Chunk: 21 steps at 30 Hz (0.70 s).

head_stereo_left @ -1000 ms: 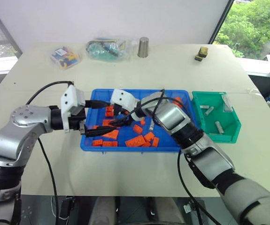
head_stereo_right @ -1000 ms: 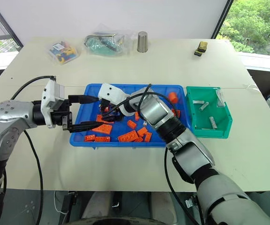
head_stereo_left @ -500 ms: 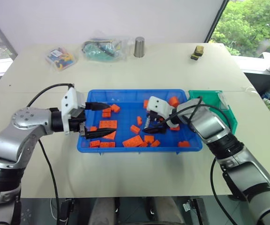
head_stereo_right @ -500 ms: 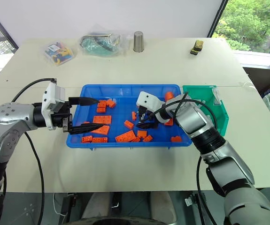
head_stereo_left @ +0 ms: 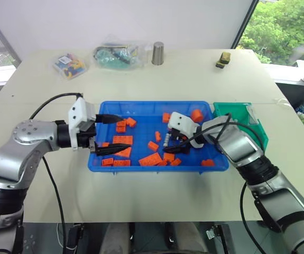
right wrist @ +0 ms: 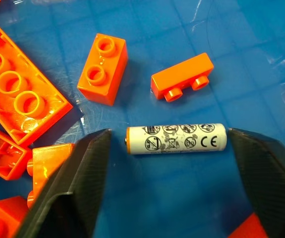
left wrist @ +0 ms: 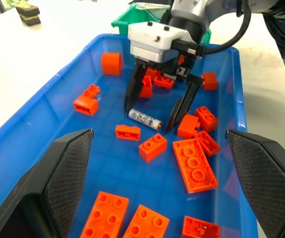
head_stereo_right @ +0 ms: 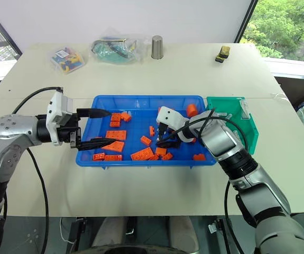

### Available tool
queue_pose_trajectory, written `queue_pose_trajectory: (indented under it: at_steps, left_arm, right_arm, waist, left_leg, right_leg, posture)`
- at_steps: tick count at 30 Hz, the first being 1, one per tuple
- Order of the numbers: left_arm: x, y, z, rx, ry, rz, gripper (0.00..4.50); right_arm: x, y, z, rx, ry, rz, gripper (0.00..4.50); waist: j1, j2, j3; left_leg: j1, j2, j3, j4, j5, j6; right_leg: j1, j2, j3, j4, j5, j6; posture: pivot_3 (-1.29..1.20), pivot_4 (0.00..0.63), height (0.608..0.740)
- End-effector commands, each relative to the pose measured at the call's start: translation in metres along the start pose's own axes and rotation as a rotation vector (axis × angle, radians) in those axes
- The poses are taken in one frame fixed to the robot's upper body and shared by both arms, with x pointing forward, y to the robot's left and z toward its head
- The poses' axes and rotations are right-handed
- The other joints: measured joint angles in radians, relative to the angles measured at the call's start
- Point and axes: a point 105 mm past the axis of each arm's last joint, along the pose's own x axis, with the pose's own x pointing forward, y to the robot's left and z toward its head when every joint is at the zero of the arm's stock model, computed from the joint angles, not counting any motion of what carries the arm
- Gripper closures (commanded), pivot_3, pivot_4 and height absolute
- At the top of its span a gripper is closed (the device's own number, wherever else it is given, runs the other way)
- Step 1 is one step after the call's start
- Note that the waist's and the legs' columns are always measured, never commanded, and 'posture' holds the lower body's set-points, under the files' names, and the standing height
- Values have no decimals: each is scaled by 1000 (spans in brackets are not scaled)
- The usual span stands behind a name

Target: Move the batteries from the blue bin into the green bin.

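Where battery (right wrist: 176, 139) lies between right fingers (right wrist: 70, 191), orange bricks (right wrist: 102, 68) crowding beside

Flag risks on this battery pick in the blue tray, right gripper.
1. The right gripper straddles the battery end to end, so closing could squirt it out rather than grip it.
2. Orange bricks lie close by; a finger could snag one.
3. The left gripper sits open over the blue bin; the arms could collide.
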Motion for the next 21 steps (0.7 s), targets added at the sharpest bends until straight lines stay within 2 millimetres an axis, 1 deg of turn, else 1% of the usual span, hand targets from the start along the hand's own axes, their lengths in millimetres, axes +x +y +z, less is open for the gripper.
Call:
queue_pose_trajectory:
  at_steps: [1, 2, 4, 5, 6, 8, 9, 11, 12, 14, 15, 17, 18, 19, 21]
  left_arm:
    - [-3, 2, 8, 42, -6, 5, 0]
    - [-2, 2, 8, 42, -6, 4, 0]
    - [-3, 1, 8, 42, -6, 3, 0]
    - [-3, 1, 8, 42, -6, 3, 0]
    - [-3, 1, 7, 40, -6, 3, 0]
    - [-3, 1, 7, 38, -7, 3, 0]
    - [-3, 1, 7, 36, -6, 2, 0]
    - [-4, 0, 5, 32, -3, 1, 0]
    - [-4, 0, 3, 29, 2, 0, 0]
    - [-5, 0, 1, 27, 10, -1, 0]
    - [-6, 1, 0, 27, 12, -1, 0]
    - [-6, 4, 0, 28, 14, 2, 0]
    - [-6, 5, 0, 28, 15, 3, 0]
    - [-6, 6, 0, 29, 15, 3, 0]
    - [-5, 7, 1, 29, 14, 1, 0]
  right_arm:
    - [-4, -4, 2, -1, -15, -26, 2087]
    - [-5, -4, 2, -1, -19, -27, 2229]
    - [-9, -4, 6, -5, -34, -25, 2221]
    - [-15, -4, 13, 20, -63, -26, 2221]
    - [-26, -7, 22, 48, -103, -33, 2221]
    - [-43, -11, 33, 86, -155, -45, 2221]
    - [-63, -22, 39, 119, -190, -90, 2221]
    - [-100, -42, 41, 198, -236, -184, 2221]
    - [-118, -52, 35, 232, -235, -245, 2221]
    - [-140, -63, 19, 283, -201, -329, 2221]
    - [-150, -67, 8, 305, -178, -367, 2221]
    - [-169, -72, -20, 355, -113, -447, 2221]
    - [-176, -73, -32, 371, -85, -477, 2221]
    - [-179, -74, -40, 381, -68, -494, 2221]
    - [-181, -73, -48, 413, -65, -511, 2221]
  waist:
    - [-1, 0, 0]
    - [-1, 0, 0]
    - [0, 0, 0]
    - [0, 0, 0]
    - [1, 0, 0]
    - [2, 0, 0]
    - [3, 0, 0]
    - [12, 0, 0]
    - [18, 0, 0]
    - [25, 0, 0]
    - [26, -1, 0]
    - [24, -2, -1]
    - [22, -2, -1]
    - [21, -2, -1]
    - [12, -1, 0]
  left_leg:
    - [0, 0, 0, 0, 0, 0]
    - [0, 0, 0, 0, 0, 0]
    - [0, 0, 0, 0, 0, 0]
    - [0, 0, 0, 0, 0, 0]
    - [0, 0, 0, 0, 0, 0]
    - [0, 0, 0, 0, 0, 0]
    - [0, 0, 0, 0, 0, 0]
    - [0, 0, 0, 0, 0, 0]
    - [0, 0, 0, 0, 0, 0]
    - [0, 0, 0, 0, 0, 0]
    - [0, 0, 0, 0, 0, 0]
    - [0, 0, 0, -1, 0, 0]
    - [0, 0, 0, -1, 0, 0]
    - [0, 0, 0, -1, 0, 0]
    - [0, 0, 1, -1, 0, 0]
  right_leg:
    - [0, 0, 0, 0, 0, 0]
    - [0, 0, 0, 0, 0, 0]
    - [0, 0, 0, 0, 0, 0]
    - [0, 0, 0, 0, 0, 0]
    - [0, 0, 0, 0, 0, 0]
    - [0, 0, 0, 0, 0, 0]
    - [0, 0, 0, 0, 0, 0]
    - [0, 0, 0, 0, 0, 0]
    - [0, -1, 0, 0, 0, 0]
    - [0, -1, 0, -1, 0, 0]
    - [1, -2, -1, -2, 0, 0]
    - [2, -2, -1, -3, 0, 0]
    - [2, -2, -1, -4, 0, 0]
    - [2, -2, -1, -4, 0, 0]
    - [1, -2, 0, -3, 0, 0]
  posture:
    - [0, 150, 739]
    - [0, 150, 739]
    - [0, 150, 739]
    - [0, 150, 739]
    - [0, 150, 739]
    - [0, 150, 739]
    - [0, 150, 739]
    - [0, 150, 739]
    - [0, 150, 739]
    - [0, 150, 739]
    - [0, 150, 739]
    - [0, 150, 739]
    - [0, 150, 739]
    - [0, 150, 739]
    - [0, 150, 739]
